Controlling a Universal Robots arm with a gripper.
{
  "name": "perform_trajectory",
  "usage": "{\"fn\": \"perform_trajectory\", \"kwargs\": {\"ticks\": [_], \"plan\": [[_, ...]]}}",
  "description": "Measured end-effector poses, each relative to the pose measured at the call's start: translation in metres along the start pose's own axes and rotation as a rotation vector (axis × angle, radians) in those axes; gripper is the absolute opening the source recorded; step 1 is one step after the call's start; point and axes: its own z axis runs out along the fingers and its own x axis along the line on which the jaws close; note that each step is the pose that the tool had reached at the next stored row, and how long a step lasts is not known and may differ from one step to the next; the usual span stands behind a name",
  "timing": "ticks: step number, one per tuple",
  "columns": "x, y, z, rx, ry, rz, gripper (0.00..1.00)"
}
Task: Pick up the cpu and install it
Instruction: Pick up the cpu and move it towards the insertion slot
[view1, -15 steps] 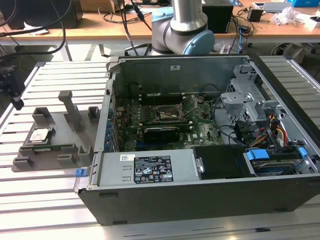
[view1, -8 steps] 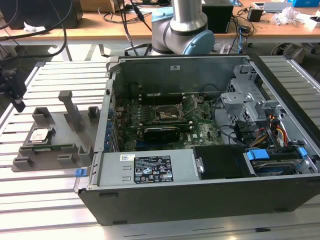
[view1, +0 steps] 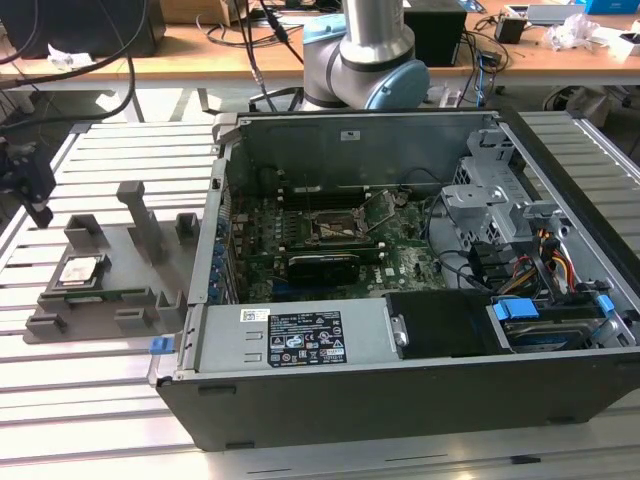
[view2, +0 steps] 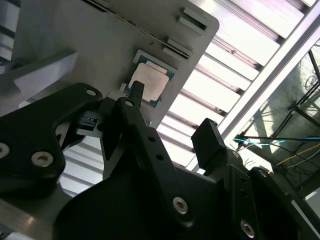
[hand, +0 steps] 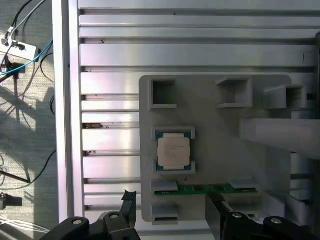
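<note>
The cpu (view1: 80, 272) is a small silver square with a green rim. It lies flat in a recess of the grey holder plate (view1: 120, 250), at the exterior view's left. It also shows in both wrist views, as the cpu (hand: 173, 152) and the cpu (view2: 148, 82). My black gripper (view1: 40, 212) hangs above the holder's outer end, higher than the chip and apart from it. Its fingers (hand: 128, 199) stand spread wide, so the gripper (hand: 171, 200) is open with nothing between them. In the second wrist view the gripper (view2: 170, 117) hovers over the chip. The motherboard socket (view1: 340, 228) sits inside the open case.
The open computer case (view1: 400, 380) fills the middle of the slatted metal table (view1: 90, 410), with drive cages and cables on the exterior view's right. A green memory stick (hand: 205, 190) lies in the holder beside the cpu. Tall grey holder blocks (view1: 140, 215) rise nearby.
</note>
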Motion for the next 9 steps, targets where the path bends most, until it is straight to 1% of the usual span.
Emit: {"fn": "perform_trajectory", "kwargs": {"ticks": [3,9], "plan": [[0.0000,0.0001,0.0025,0.0000,0.0000,0.000,0.66],[0.0003,0.0004,0.0101,0.0000,0.0000,0.000,0.66]]}}
